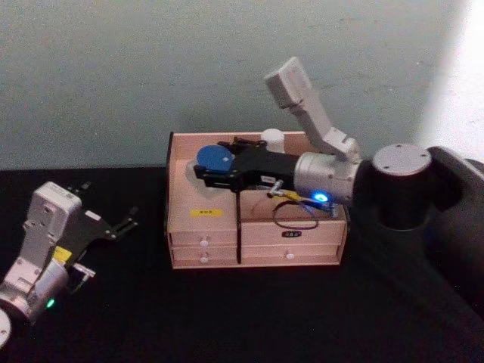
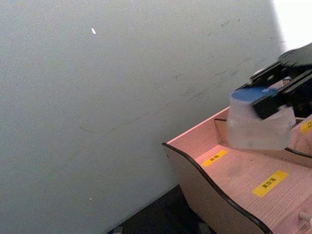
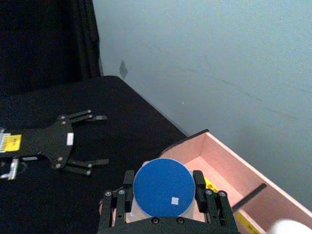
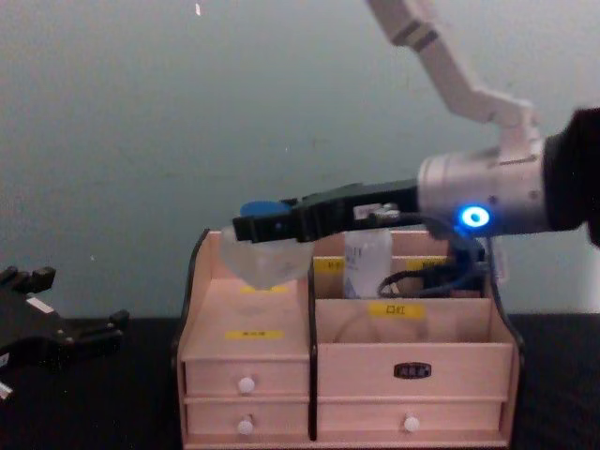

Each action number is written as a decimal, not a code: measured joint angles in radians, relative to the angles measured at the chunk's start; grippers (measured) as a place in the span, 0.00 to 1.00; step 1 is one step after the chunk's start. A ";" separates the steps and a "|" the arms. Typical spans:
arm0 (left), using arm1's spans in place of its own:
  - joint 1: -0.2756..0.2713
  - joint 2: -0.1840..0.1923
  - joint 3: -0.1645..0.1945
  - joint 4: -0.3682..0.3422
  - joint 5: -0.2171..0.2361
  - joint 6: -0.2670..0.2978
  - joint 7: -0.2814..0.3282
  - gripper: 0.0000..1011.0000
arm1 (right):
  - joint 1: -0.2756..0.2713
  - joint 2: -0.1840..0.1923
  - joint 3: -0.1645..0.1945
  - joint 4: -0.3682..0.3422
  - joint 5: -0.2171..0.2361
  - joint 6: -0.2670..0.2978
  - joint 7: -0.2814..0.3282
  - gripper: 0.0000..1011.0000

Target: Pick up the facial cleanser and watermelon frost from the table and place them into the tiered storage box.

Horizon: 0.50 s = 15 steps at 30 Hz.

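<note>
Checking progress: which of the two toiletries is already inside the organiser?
The facial cleanser, standing in a back compartment; the watermelon frost hangs above, in the right gripper.

Surroundings: black tabletop and pale wall

A black tabletop (image 1: 249,318) is spanning the foreground, its matte surface running back to a pale grey-green wall (image 1: 151,68) that is rising directly behind it. The wall is showing faint scuffs and a small dark mark (image 3: 123,68) near the tabletop's far edge, and bright light (image 1: 461,68) is falling across the wall's right portion.
</note>
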 joint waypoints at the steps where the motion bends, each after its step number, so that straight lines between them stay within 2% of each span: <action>1: 0.000 0.000 0.000 0.000 0.000 0.000 0.000 0.99 | 0.005 -0.008 -0.002 0.013 -0.005 -0.002 0.000 0.72; 8: 0.000 0.000 0.000 0.000 0.000 0.000 0.000 0.99 | 0.038 -0.065 -0.013 0.116 -0.038 -0.021 0.000 0.72; 15: 0.000 0.000 0.000 0.000 0.000 0.000 0.000 0.99 | 0.051 -0.098 -0.014 0.186 -0.063 -0.028 0.004 0.72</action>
